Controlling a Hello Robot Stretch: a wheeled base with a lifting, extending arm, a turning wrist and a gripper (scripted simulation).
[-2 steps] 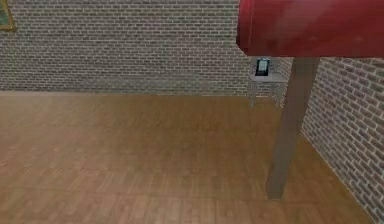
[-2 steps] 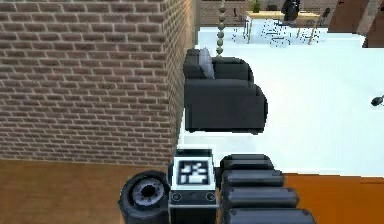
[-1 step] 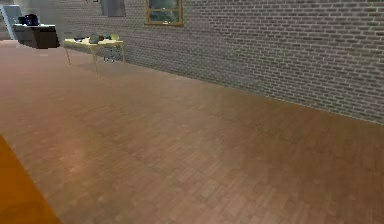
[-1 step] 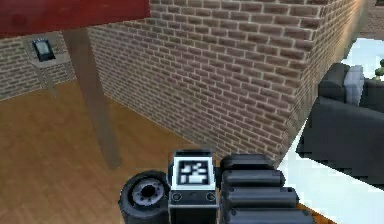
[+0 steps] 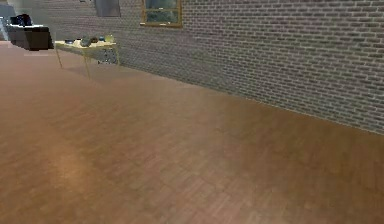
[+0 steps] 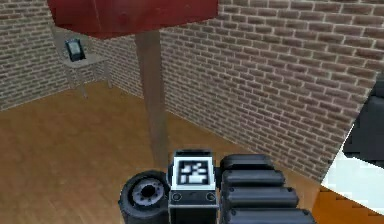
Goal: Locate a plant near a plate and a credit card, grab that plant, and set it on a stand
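I'm scanning for the plant: a pale table (image 5: 88, 46) is standing far off at the forward view's upper left, against the brick wall (image 5: 260, 50), with small blobs I can't name. Open floor (image 5: 150, 140) is lying between us. The gripper (image 6: 145, 198) is showing low; I can't tell whether it's holding anything.

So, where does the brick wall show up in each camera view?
Forward view: the brick wall runs from the top left down to the right edge.
Arm side view: the brick wall spans the background, behind the red-topped post.
Shared landmark: the wooden floor meeting its base.
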